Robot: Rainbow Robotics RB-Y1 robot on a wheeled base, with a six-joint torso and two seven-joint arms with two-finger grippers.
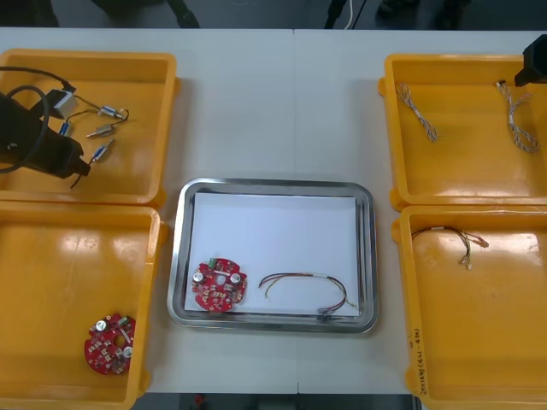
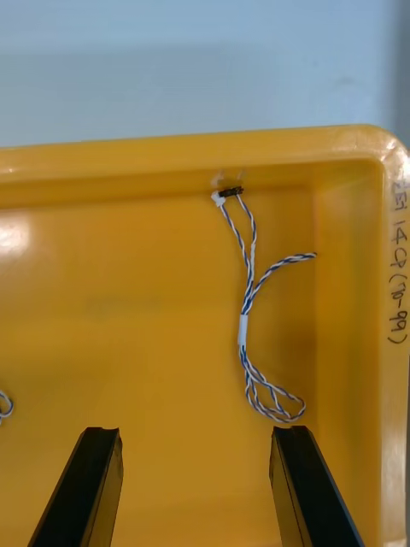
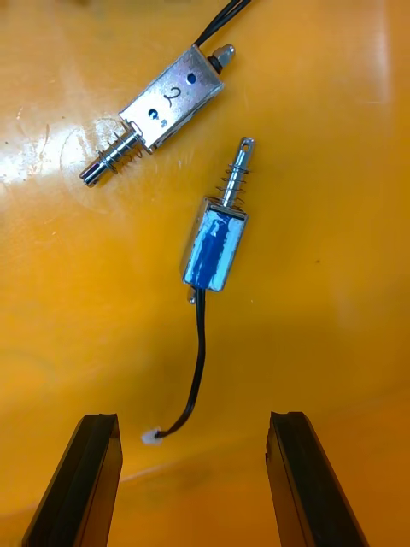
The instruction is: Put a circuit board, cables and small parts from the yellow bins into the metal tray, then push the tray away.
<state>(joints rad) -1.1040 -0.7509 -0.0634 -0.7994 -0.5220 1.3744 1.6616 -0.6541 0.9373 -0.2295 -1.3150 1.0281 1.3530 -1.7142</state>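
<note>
A handwritten "2" shows on the bare metal side of one small metal part (image 3: 166, 107). A second small metal part (image 3: 215, 248), its body wrapped in blue, lies just beside it on the floor of the far left yellow bin (image 1: 128, 184). Its black lead runs toward the left end effector (image 3: 192, 419), whose fingers stand wide apart with nothing between them. The right end effector (image 2: 196, 432) is likewise spread and holds nothing. It hangs over the far right yellow bin (image 2: 342, 145), with a twisted blue and white cable (image 2: 248, 316) lying just beyond its fingers, close to the bin's corner. Handwriting runs along that bin's rim; "(70-99)" can be made out and the rest is unclear. In the front view this arm is cut off at the edge. The metal tray (image 1: 367, 256) sits mid-counter between the bins, white inside, holding a circuit board (image 1: 219, 284) in its near left corner and a thin looped cable (image 1: 308, 290) beside it. Open counter (image 1: 282, 102) stretches from the tray's far rim to the far edge.
</note>
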